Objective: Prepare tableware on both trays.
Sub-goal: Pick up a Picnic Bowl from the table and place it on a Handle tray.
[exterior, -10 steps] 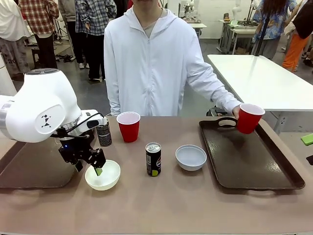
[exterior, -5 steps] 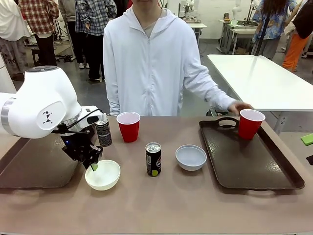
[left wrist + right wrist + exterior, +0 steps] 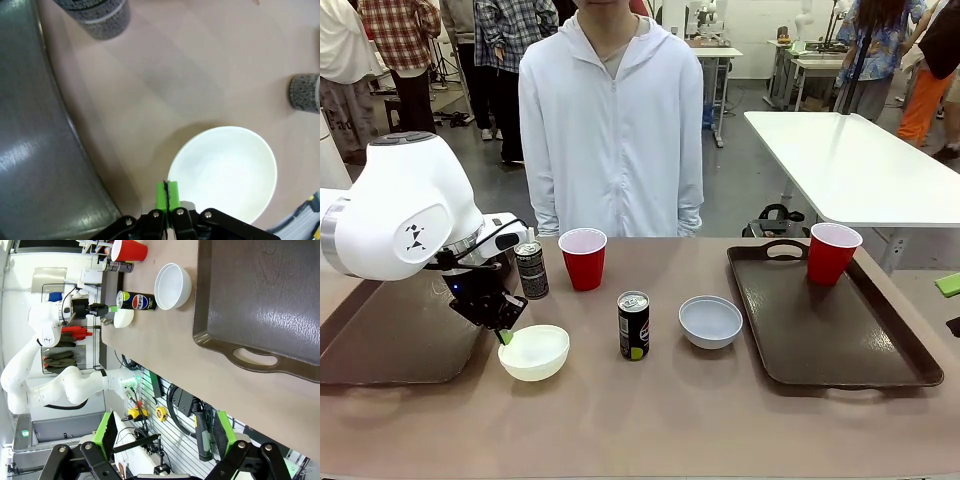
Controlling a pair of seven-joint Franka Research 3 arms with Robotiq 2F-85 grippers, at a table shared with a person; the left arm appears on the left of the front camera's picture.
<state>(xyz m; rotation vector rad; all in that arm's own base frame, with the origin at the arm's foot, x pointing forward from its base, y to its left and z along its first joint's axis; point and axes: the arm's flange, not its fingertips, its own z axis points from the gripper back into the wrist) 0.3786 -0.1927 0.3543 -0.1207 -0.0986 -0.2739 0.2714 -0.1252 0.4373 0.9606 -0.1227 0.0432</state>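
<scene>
My left gripper (image 3: 505,335) is shut on the near-left rim of the cream-white bowl (image 3: 534,352), just right of the left tray (image 3: 380,345). In the left wrist view the green pads (image 3: 161,196) pinch that bowl (image 3: 225,172) at its edge. One red cup (image 3: 583,258) and a dark can (image 3: 531,269) stand behind it. A second can (image 3: 633,325) and the grey-blue bowl (image 3: 710,321) sit mid-table. The other red cup (image 3: 831,253) stands on the right tray (image 3: 840,335). My right gripper (image 3: 167,440) hangs open off the table's side, facing that tray (image 3: 260,300).
A person in a white hooded jacket (image 3: 610,130) stands at the far edge with arms down at the sides. The left tray's rim (image 3: 55,150) runs close beside the held bowl. Bare tabletop (image 3: 650,420) lies along the near edge.
The person let go of the red cup on the right tray and drew the arm back. My left gripper closed on the bowl's rim, and the bowl shifted slightly right.
</scene>
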